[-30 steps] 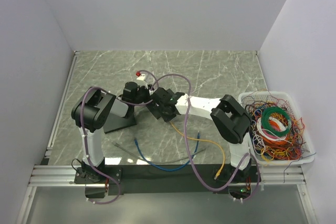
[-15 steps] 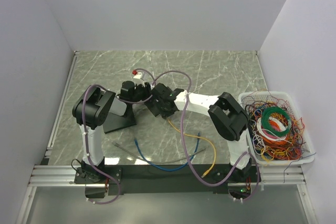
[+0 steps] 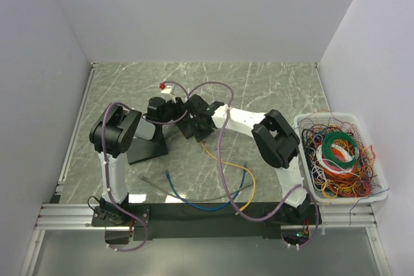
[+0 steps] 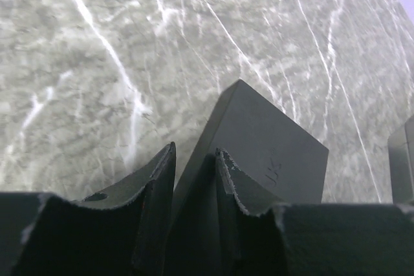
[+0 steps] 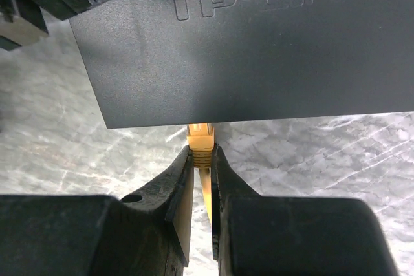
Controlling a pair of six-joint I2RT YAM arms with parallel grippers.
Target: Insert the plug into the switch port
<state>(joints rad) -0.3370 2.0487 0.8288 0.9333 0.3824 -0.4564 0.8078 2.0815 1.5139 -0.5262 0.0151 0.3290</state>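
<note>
The black switch (image 5: 246,50), marked TP-LINK, is held off the table, and my left gripper (image 4: 194,153) is shut on its edge. From the left wrist view the switch (image 4: 272,140) juts out past the fingers (image 4: 223,166). My right gripper (image 5: 202,150) is shut on the yellow plug (image 5: 200,137). The plug's tip sits under the switch's lower edge, at the port side; the port itself is hidden. In the top view the left gripper (image 3: 172,110) and right gripper (image 3: 195,123) meet at mid-table, with the yellow cable (image 3: 249,176) trailing toward the front.
A white basket (image 3: 304,121) full of tangled coloured cables stands at the right. A blue cable (image 3: 194,203) and a grey cable (image 3: 155,185) lie near the front edge. Purple arm hoses (image 3: 220,140) loop over the work area. White walls close in three sides.
Both grippers have shifted a little back and left, the right one pressing closer to the switch. The yellow cable has been dragged along. The left jaws have closed slightly.
</note>
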